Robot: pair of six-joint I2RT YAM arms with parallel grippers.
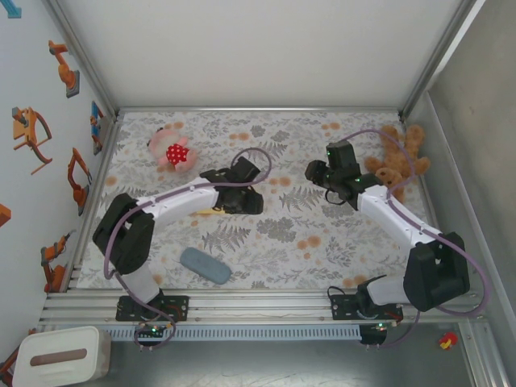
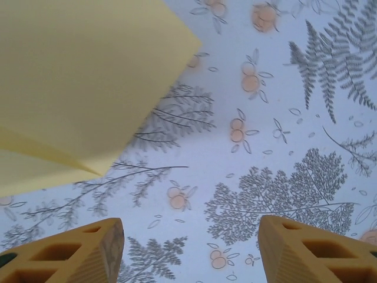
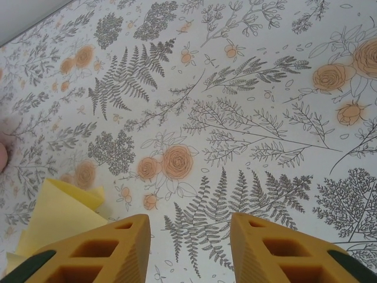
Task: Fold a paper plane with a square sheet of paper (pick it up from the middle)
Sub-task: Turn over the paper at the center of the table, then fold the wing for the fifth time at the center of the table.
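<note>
Square sheet of paper (image 2: 76, 76): folded, layers visible, lying on table (image 1: 282, 234) near centre, slightly toward left edge, partly under left arm.
Left gripper (image 2: 189, 230): jaws wide, nothing between; paper ahead, off to one side.
Right gripper (image 3: 188, 227): jaws apart, empty; paper well off to its left.
Risk: unheld fold may spring open. Single-layer pinch or finger drag would skew crease.

Stretched inward toward each other, with the left pincer (image 2: 191, 250) spread wide and the right pincer (image 3: 188, 250) parted less, both empty.
</note>
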